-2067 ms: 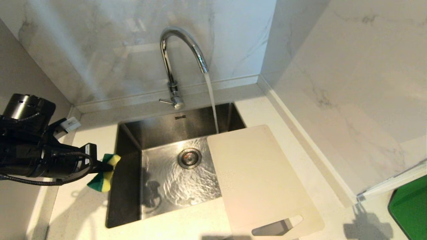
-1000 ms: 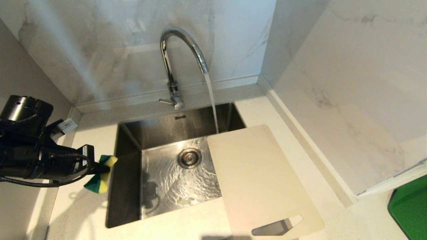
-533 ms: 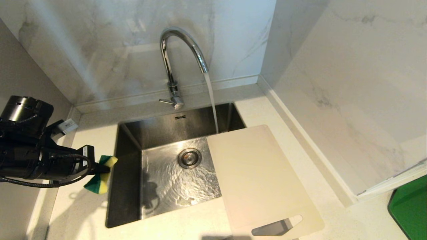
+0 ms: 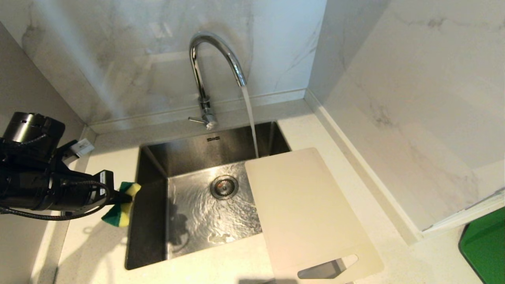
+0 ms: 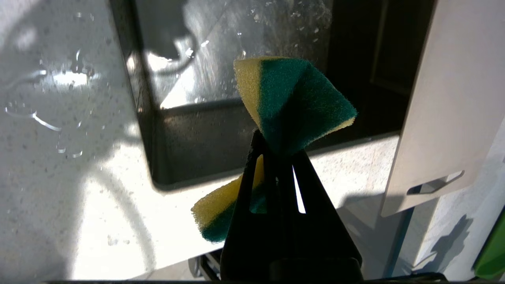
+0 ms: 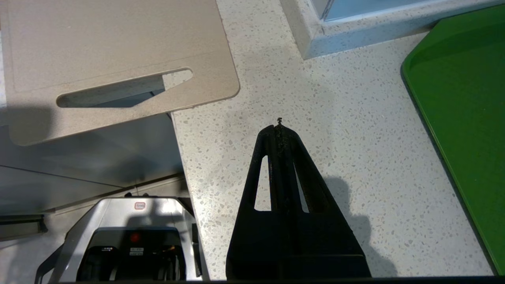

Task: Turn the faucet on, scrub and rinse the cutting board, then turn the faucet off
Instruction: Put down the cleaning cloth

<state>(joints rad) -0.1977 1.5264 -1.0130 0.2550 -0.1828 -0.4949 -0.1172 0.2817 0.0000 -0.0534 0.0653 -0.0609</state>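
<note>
Cutting board (image 4: 307,209) right of sink (image 4: 150,221)

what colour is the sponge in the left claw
Green and yellow; the sponge shows best in the left wrist view.

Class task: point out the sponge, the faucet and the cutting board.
sponge (image 5: 294,104): left wrist view, green face above the fingers.
faucet (image 4: 197,75): head view, upright chrome neck.
cutting board (image 4: 303,209): head view, middle of flat top.

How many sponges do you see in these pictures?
1. The green-and-yellow sponge is pinched in the left gripper, above the counter at the left edge of the sink. No other sponge shows.
</note>
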